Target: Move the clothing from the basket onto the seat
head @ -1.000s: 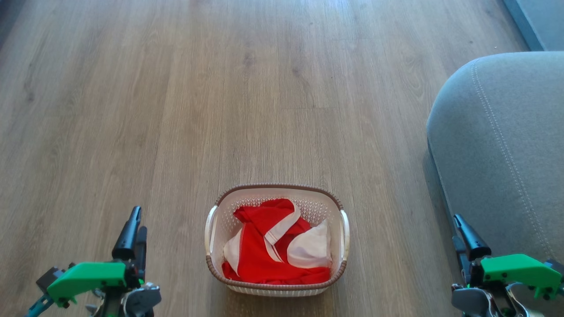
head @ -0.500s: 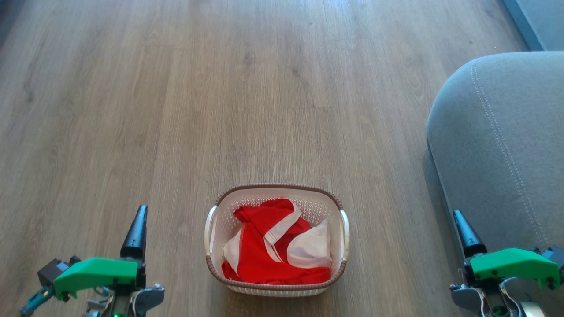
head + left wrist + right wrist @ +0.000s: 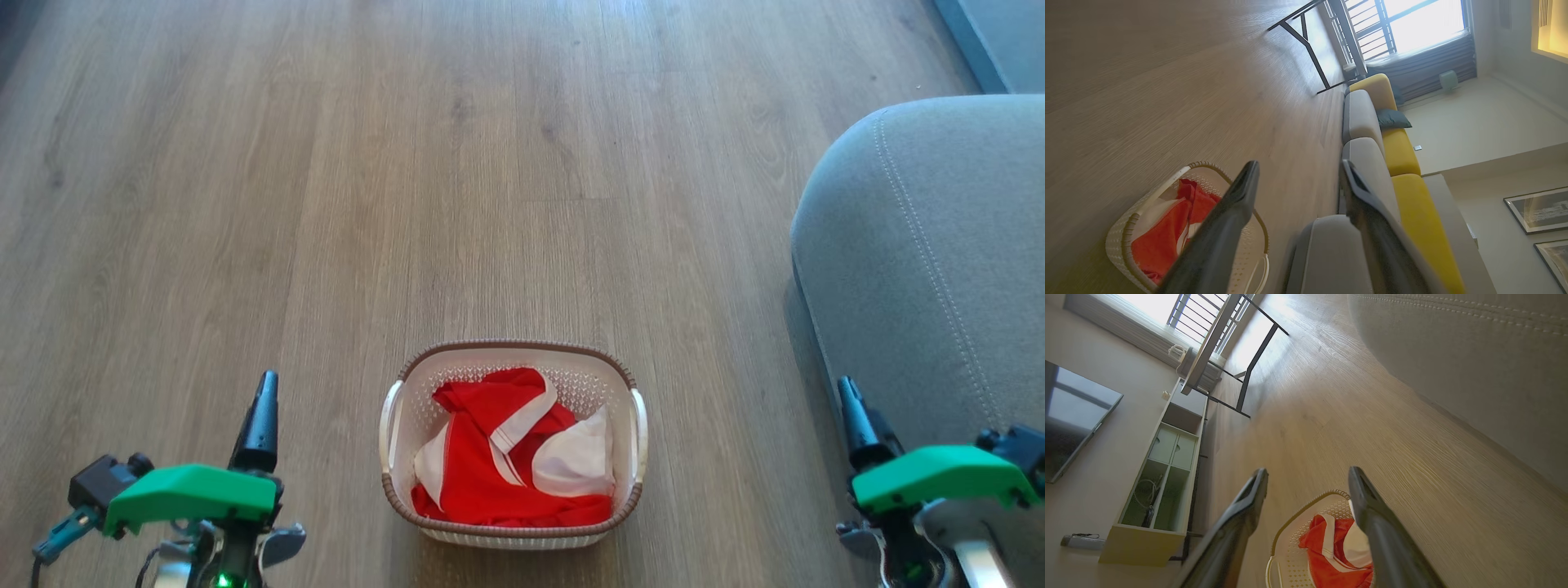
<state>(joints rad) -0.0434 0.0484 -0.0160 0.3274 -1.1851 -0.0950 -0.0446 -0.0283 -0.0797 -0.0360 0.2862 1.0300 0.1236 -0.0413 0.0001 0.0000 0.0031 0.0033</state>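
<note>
**A:** Which step am I on?

**B:** The very first, by my reading: nothing is grasped yet. The clothing (image 3: 482, 465) lies crumpled inside the basket (image 3: 514, 351). The next move calls for you to lower one hand into the basket and pinch a raised fold near the middle, clear of the rim. Limp cloth drapes, so I'd lift it high before swinging over to the seat.

**A:** Walk me across, from the left.

**B:** Your left hand (image 3: 260, 412) hangs low on the left over the wooden plank floor (image 3: 326, 204), well apart from the basket. Its wrist view shows the two dark fingers spread, with nothing between them.

**A:** And the middle?

**B:** The basket sits on the floor between your two hands. It's oval cream plastic, with walls pierced by small holes, a brown woven-look rim and a white handle on each side. The clothing is soft bright-red fabric with white bands and a white panel bunched toward the right wall.

**A:** The right?

**B:** Your right hand (image 3: 853, 416) is low on the right, just beside the seat's edge, and its fingers are likewise parted and empty. The seat (image 3: 922, 269) is a large grey upholstered cushion with a rounded corner and pale stitched seams.
</note>
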